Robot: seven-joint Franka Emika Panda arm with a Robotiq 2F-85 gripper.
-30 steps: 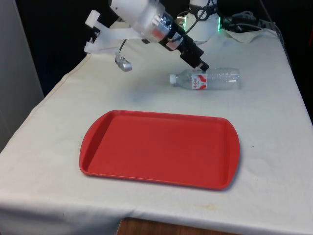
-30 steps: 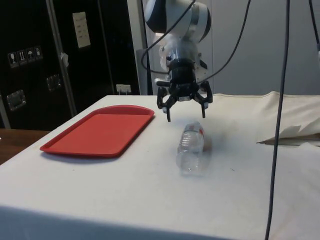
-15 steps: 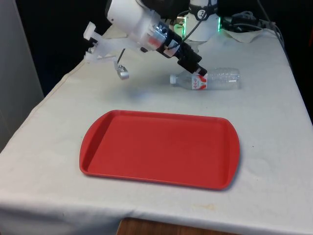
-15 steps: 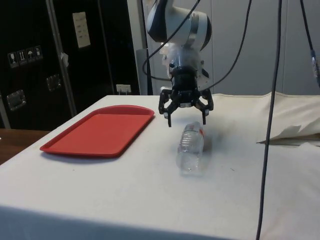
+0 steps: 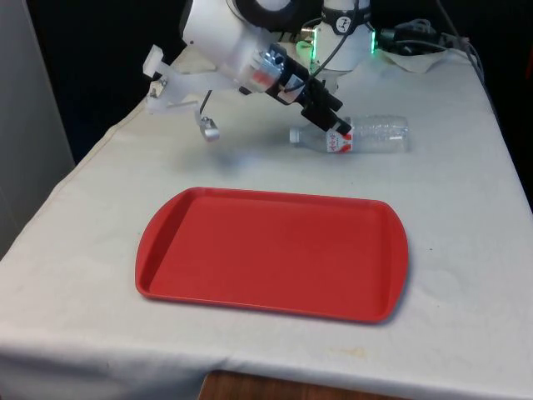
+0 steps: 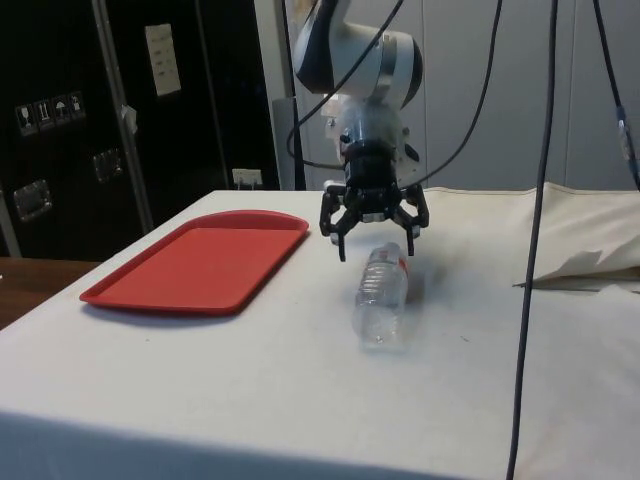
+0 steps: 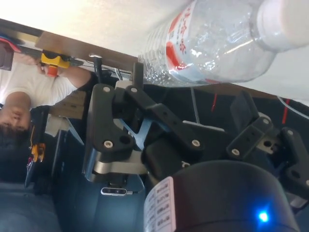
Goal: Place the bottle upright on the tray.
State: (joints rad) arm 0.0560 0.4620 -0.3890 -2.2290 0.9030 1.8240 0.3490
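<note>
A clear plastic bottle [image 5: 366,135] with a red and white label and a white cap lies on its side on the white cloth, beyond the tray's far edge. The red tray [image 5: 271,254] sits in the middle of the table with nothing on it. My gripper [image 5: 335,125] hangs open just above the bottle's labelled part near the neck, tilted. In the side view the gripper [image 6: 375,245] has its fingers spread to either side above the bottle [image 6: 383,295], with the tray [image 6: 200,258] to its left. In the wrist view the bottle [image 7: 217,43] lies close ahead of the open gripper [image 7: 190,89].
Cables and bunched cloth [image 5: 416,42] lie at the table's far end. Black cables [image 6: 545,150] hang down on the side view's right, above a fold of cloth [image 6: 585,265]. A person in a white shirt [image 7: 19,96] shows in the wrist view.
The gripper has come down closer to the bottle, staying open. Bottle and tray have not moved.
</note>
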